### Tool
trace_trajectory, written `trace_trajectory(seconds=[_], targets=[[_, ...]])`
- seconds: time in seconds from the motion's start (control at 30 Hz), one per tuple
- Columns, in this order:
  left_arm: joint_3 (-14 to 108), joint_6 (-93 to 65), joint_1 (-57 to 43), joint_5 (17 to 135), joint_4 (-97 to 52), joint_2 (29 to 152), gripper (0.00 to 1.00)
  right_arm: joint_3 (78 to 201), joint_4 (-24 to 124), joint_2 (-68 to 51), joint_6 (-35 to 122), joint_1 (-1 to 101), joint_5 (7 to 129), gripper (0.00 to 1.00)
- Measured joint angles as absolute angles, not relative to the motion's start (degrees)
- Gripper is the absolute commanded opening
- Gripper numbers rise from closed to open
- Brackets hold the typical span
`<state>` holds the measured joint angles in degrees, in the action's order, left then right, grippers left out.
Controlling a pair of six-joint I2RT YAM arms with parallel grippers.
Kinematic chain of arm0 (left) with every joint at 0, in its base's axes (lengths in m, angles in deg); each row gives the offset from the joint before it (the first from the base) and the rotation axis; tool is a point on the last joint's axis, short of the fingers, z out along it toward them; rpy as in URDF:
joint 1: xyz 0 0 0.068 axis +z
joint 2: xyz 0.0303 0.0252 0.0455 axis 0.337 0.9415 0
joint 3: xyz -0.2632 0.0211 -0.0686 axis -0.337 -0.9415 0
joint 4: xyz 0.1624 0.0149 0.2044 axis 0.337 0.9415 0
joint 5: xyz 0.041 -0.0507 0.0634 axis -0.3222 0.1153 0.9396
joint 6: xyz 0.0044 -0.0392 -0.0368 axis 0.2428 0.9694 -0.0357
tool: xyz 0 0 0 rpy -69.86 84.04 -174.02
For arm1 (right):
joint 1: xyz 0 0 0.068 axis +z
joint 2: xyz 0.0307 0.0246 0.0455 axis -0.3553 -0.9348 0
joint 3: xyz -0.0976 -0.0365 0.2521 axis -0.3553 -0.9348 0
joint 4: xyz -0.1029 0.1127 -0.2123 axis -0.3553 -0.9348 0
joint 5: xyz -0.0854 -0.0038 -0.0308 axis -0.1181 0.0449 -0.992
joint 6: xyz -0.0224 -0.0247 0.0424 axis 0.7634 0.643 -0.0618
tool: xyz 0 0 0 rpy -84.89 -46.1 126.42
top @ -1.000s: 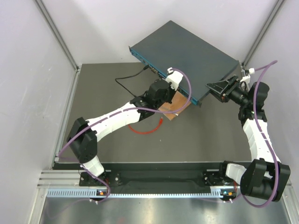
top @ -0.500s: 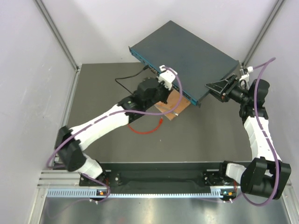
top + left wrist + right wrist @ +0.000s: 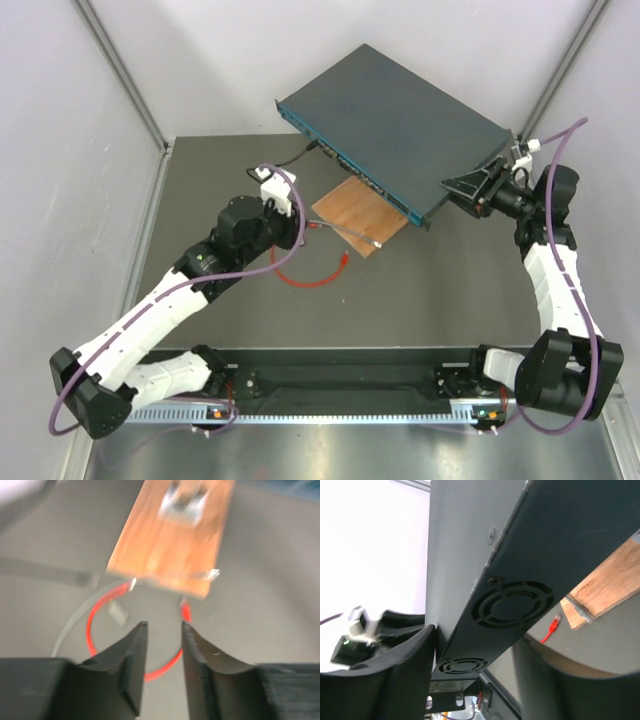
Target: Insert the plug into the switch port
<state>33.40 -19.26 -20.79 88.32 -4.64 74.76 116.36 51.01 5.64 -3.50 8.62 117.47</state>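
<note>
The tiny red-booted plug is lying loose on the dark surface, well apart from the switch port row of the flat blue-grey box, so grasping it is coming next. The left hand, fingers parted and empty, is backing left from the box front where it was a second ago. The right hand is clamping the box's right end.

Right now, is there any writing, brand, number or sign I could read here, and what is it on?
No text can be read in any view.
switch, front face: tiny marks by the ports, too small to read.
Switch side, right wrist view: only fan grilles, no lettering.
wooden board, left wrist view: blurred, no writing to make out.
near rail: small coloured spots, too small to read.
</note>
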Motion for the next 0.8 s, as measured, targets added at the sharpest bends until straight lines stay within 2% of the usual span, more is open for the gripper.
trace_trajectory(seconds=[0.13, 0.17, 0.27, 0.33, 0.53, 0.8], targets=[[28.4, -14.7, -17.1, 90.2, 0.4, 74.6, 0.45, 116.7, 51.6, 5.3, 0.3, 9.5, 117.4, 0.83], [27.5, -13.9, -17.0, 91.1, 1.5, 74.7, 0.47, 116.7, 51.4, 5.1, 1.2, 10.0, 117.4, 0.93], [26.4, -11.5, -16.5, 92.9, 3.6, 77.1, 0.51, 116.7, 50.5, 5.1, 3.6, 10.2, 117.4, 1.00], [26.4, -10.0, -16.0, 93.5, 3.6, 79.8, 0.54, 116.7, 49.7, 5.1, 4.7, 10.2, 117.3, 1.00], [26.4, -5.5, -15.0, 94.9, 2.9, 90.2, 0.56, 118.1, 45.4, 5.7, 8.3, 9.4, 116.3, 1.00], [28.4, -1.0, -14.8, 98.4, -0.6, 101.6, 0.56, 118.8, 42.1, 7.4, 11.2, 6.0, 115.9, 1.00]])
